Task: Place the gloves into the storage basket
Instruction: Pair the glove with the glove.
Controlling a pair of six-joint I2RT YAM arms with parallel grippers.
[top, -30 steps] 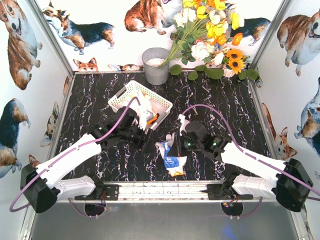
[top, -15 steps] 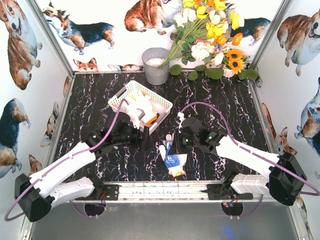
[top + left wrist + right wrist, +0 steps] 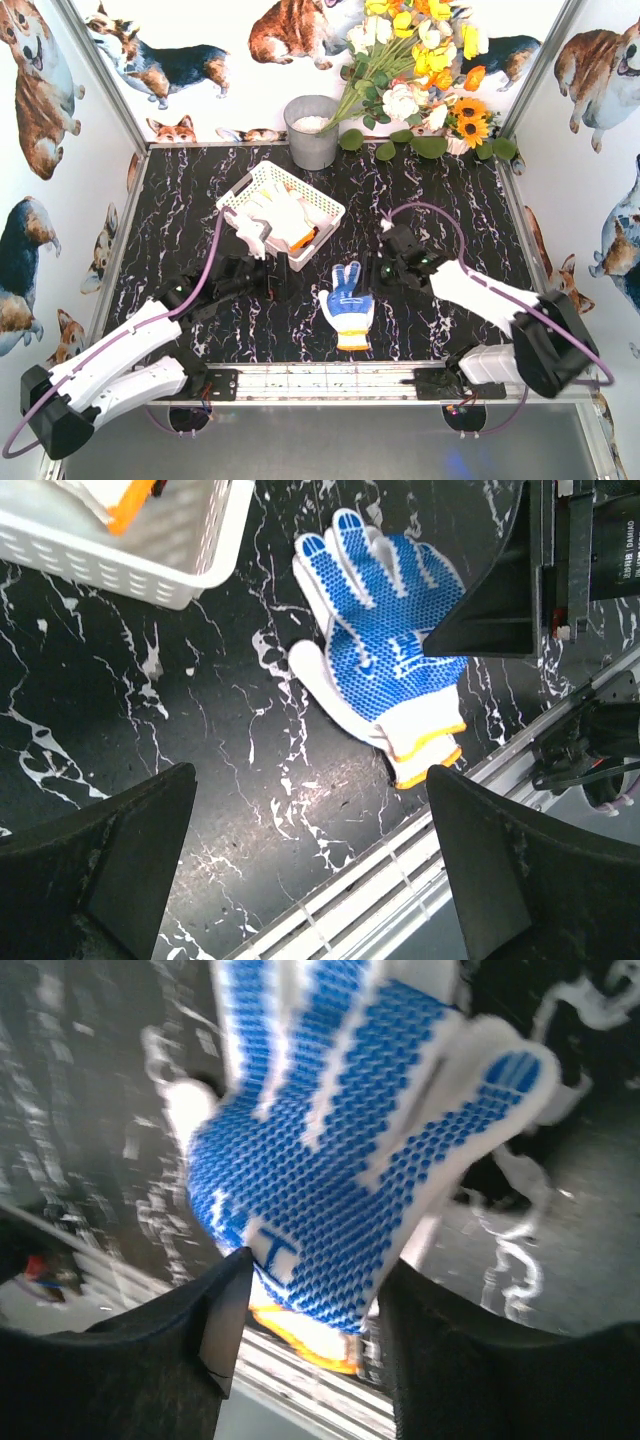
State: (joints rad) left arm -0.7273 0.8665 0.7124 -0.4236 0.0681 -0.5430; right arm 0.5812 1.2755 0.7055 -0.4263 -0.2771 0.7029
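Logging task state: partly done, by my judgement. White gloves [image 3: 274, 215] are lying in the basket [image 3: 308, 190], just beyond the left gripper [image 3: 278, 280], with one orange cuff showing at the basket's near wall. Two blue-dotted gloves are lying flat on the bench [image 3: 440, 200], one on top of the other, palm up and cuffs toward the arm bases. They are sitting between the two grippers and nearer the bases than either. They are outside the basket, near the closest corner but not touching it. No other loose glove is showing on the bench, so these two look like all that is left to move.

The left gripper is standing wide open, holding nothing. The right gripper [image 3: 386, 268] is showing its jaws parted with nothing clamped, and the gloves are lying just to its left.

Comparing views:
- **Top camera:** is giving the whole layout and the right gripper overlapping the gloves' right side.
- **Left wrist camera:** is showing the dots, the yellow-orange cuff trim and the basket lattice sharply. It is also showing a right-gripper finger hanging over the side of the top glove's palm.
- **Right wrist camera:** is blurred, with the top glove's palm filling the space beyond its parted fingers. Contact cannot be told there.
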